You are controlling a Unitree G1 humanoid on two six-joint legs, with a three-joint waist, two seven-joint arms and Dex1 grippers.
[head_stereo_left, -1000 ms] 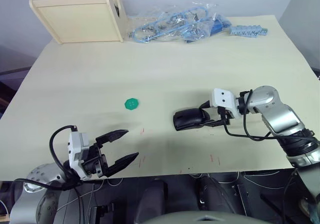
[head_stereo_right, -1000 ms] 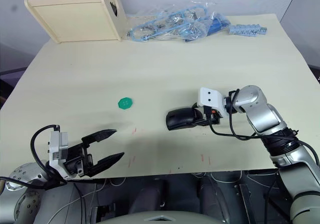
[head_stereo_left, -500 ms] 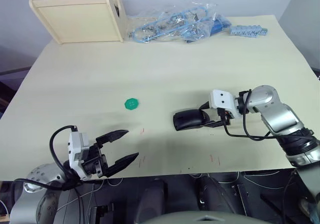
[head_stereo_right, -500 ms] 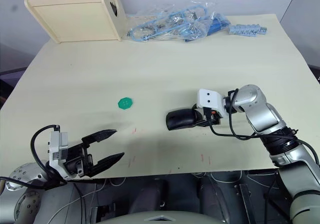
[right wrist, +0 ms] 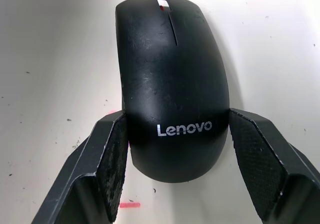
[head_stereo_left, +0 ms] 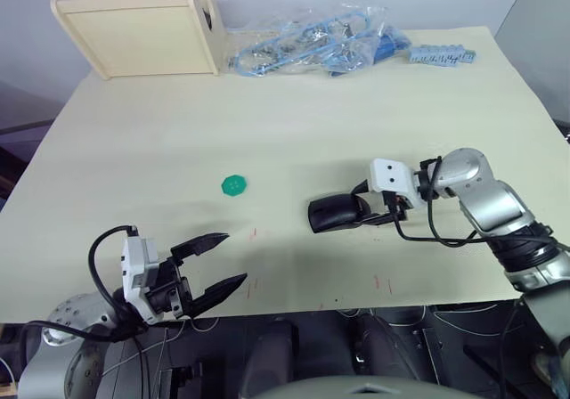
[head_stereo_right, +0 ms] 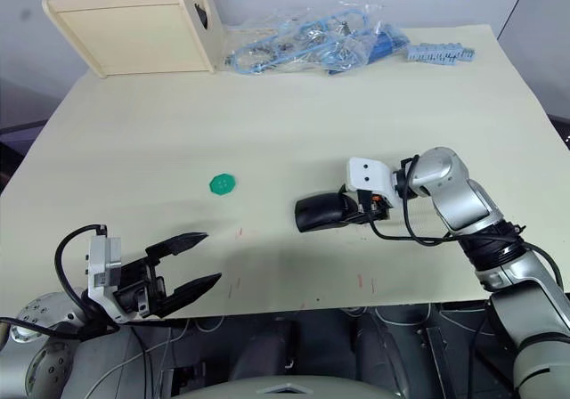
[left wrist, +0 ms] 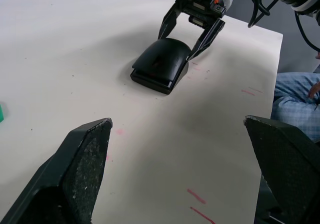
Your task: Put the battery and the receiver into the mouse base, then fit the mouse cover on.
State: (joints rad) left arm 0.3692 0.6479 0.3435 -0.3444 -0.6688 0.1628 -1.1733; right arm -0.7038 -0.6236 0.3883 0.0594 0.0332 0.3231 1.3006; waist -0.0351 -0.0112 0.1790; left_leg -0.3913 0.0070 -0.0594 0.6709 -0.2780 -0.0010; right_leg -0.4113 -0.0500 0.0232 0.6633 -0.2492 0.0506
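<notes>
**Cover seated on base; right jaws straddle the rear end**

The right gripper (right wrist: 175, 164) has its jaws spread, one finger on each side of the rear of the mouse. In the right wrist view the fingers (right wrist: 112, 159) lie at or very close to the flanks of the cover (right wrist: 170, 84); true contact cannot be confirmed. The cover sits on the base (left wrist: 152, 81), whose lower edge shows beneath the cover at the end far from the jaws. No red compartment, battery or receiver is visible, so both are judged to be enclosed.

The left gripper (head_stereo_left: 214, 261) hovers well away from the mouse, over the near table edge, jaws spread and holding nothing. A green disc (head_stereo_left: 234, 184) lies on the table (head_stereo_left: 356, 105) between the two grippers, further from the near edge than either and clear of both.

Risks from this position:
- If the cover is not fully latched, withdrawing the fingers along the flanks may drag it loose or skew it.
- Closing the jaws on the rounded rear may squeeze the mouse forward, out of the grip.
- A sideways pull may slide the whole mouse across the smooth table.
</notes>
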